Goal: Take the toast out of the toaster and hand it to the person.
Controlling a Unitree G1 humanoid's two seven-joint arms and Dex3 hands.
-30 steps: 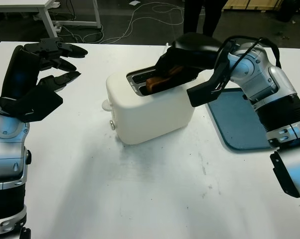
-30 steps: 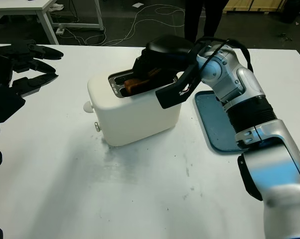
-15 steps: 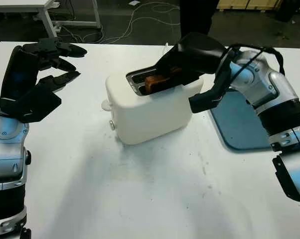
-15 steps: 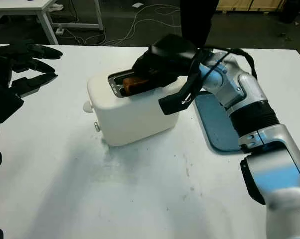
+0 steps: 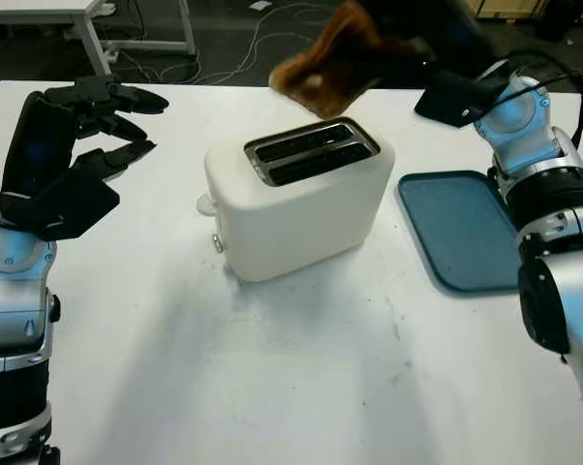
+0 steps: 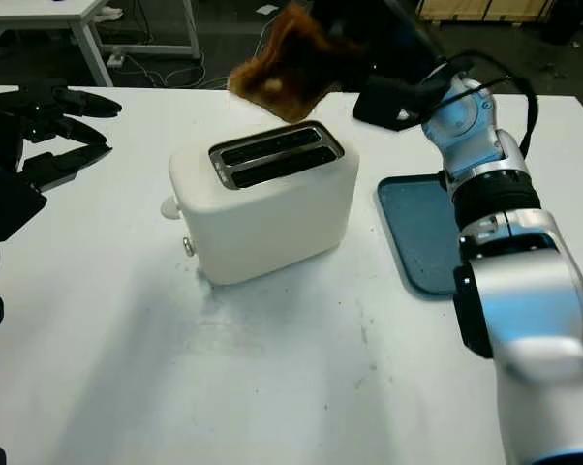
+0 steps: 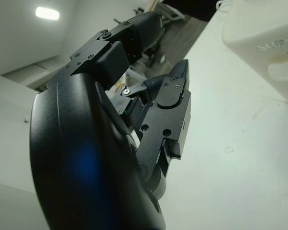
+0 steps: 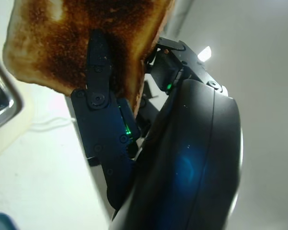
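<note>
My right hand [image 5: 393,44] is raised above and behind the white toaster [image 5: 296,199], shut on a browned slice of toast [image 5: 321,68]. The toast [image 8: 72,33] fills the fingers in the right wrist view, with a black finger [image 8: 98,72] across its face. Both slots [image 6: 272,155] on top of the toaster are dark and hold nothing. My left hand [image 5: 74,145] hangs open over the table's left side, well clear of the toaster.
A blue-grey tray [image 5: 466,228] lies flat right of the toaster. The white table [image 5: 301,368] has free room in front. Beyond its far edge are a dark floor with cables [image 5: 282,29] and another white table's legs [image 5: 88,34].
My right hand has pulled the toast up out of the toaster slot and swung it high toward the far edge. The left hand has not moved.
</note>
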